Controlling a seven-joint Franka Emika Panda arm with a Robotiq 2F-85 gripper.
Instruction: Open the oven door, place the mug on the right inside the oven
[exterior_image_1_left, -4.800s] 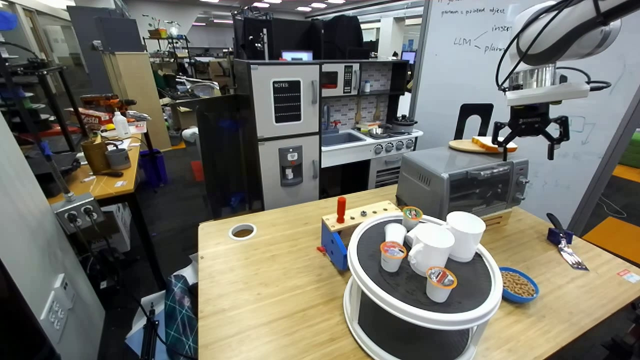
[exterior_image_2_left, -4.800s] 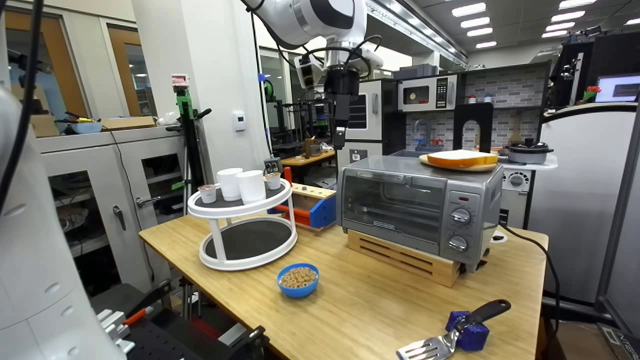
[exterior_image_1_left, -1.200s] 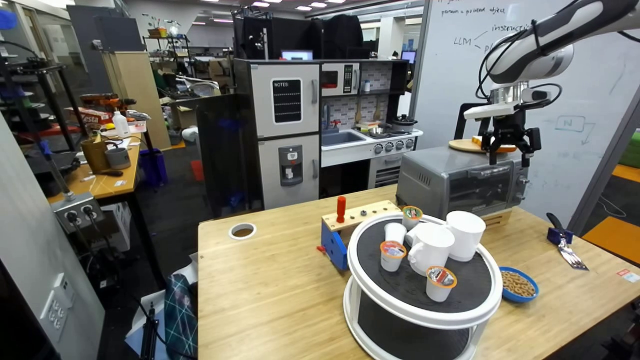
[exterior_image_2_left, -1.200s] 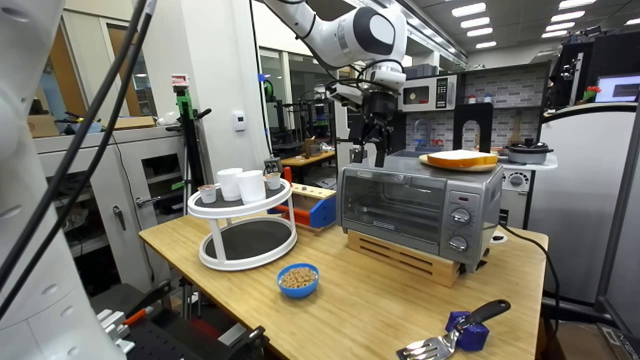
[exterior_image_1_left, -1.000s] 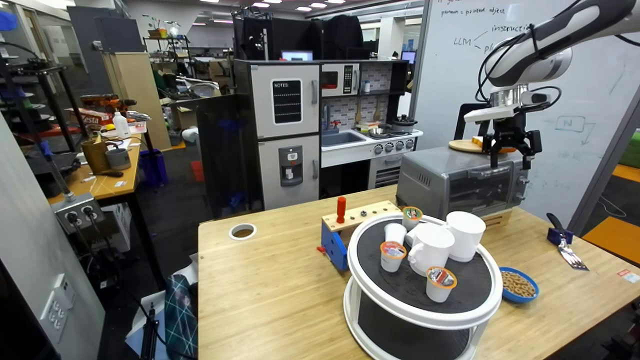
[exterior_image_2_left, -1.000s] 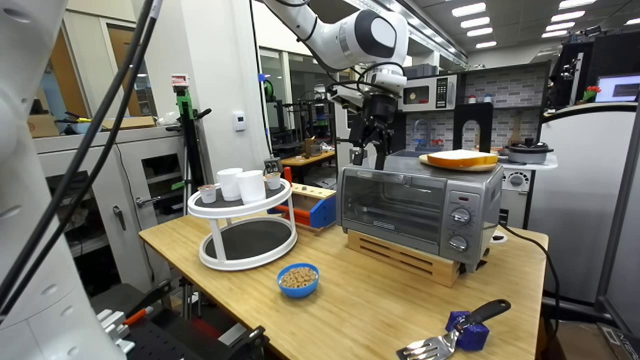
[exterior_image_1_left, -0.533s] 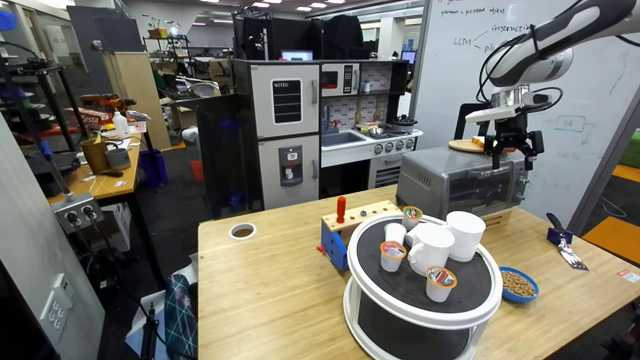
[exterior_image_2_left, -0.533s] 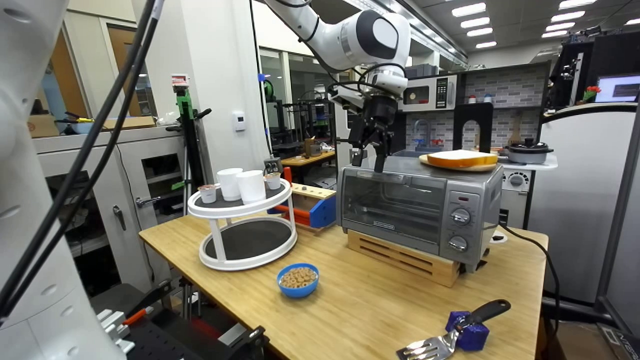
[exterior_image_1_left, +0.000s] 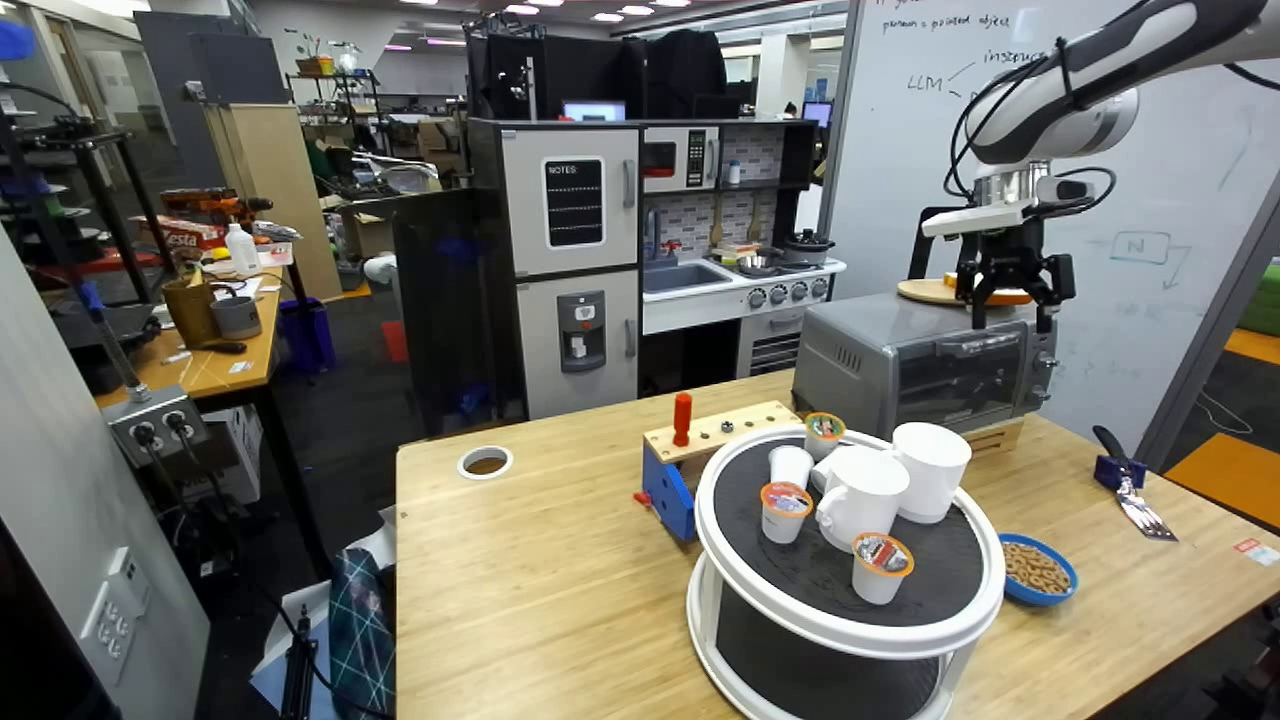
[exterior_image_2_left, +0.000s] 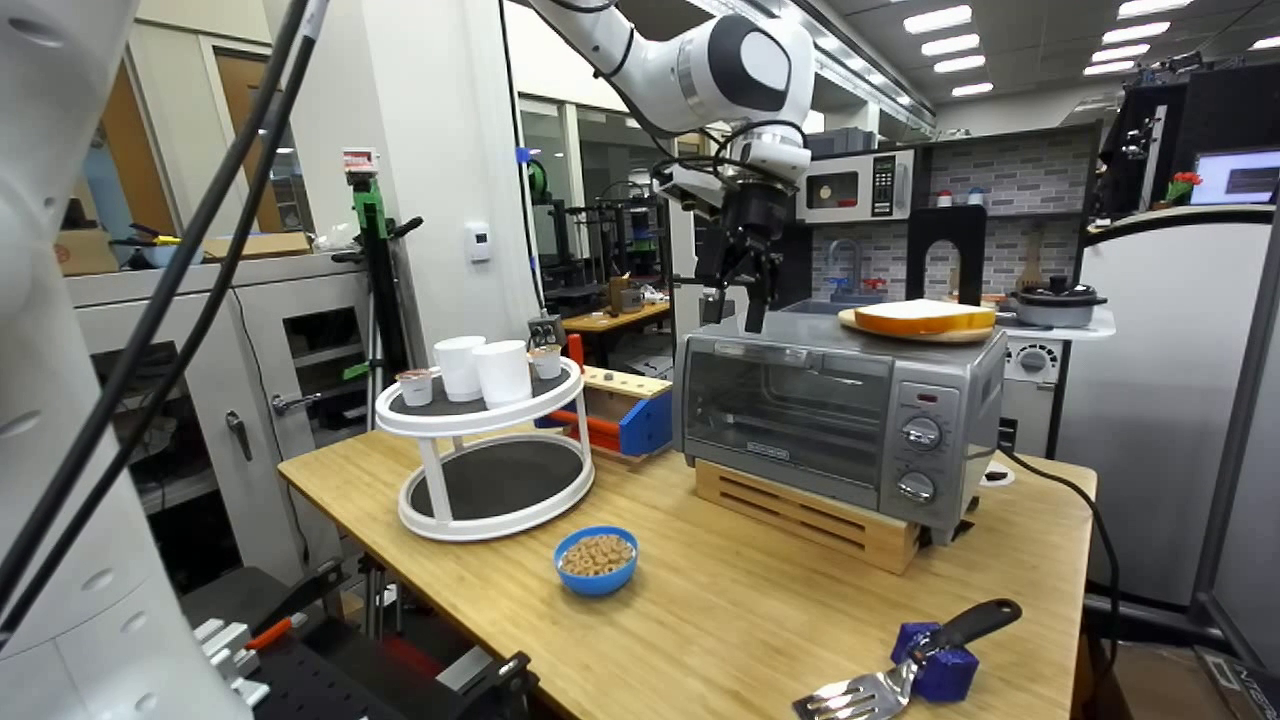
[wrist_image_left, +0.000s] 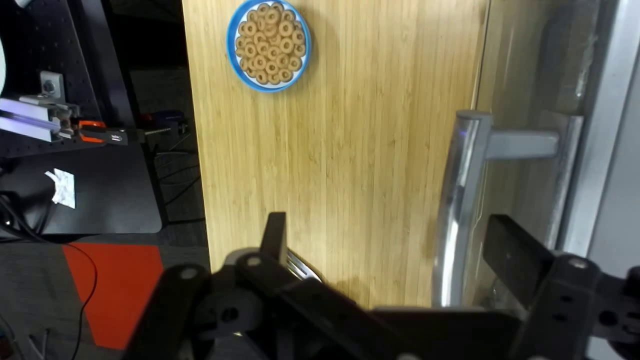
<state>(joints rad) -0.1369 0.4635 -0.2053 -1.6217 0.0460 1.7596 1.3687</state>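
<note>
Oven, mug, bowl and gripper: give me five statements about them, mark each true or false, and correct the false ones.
1. The oven has its glass door shut. True.
2. A kettle sits on top of the oven. False: a bread slice on a wooden board does.
3. In both exterior views, the right-hand white mug is on the upper tier of the round stand. True.
4. The gripper has its jaws apart. True.
5. A red bowl holds soup. False: the blue bowl holds cereal rings.
</note>
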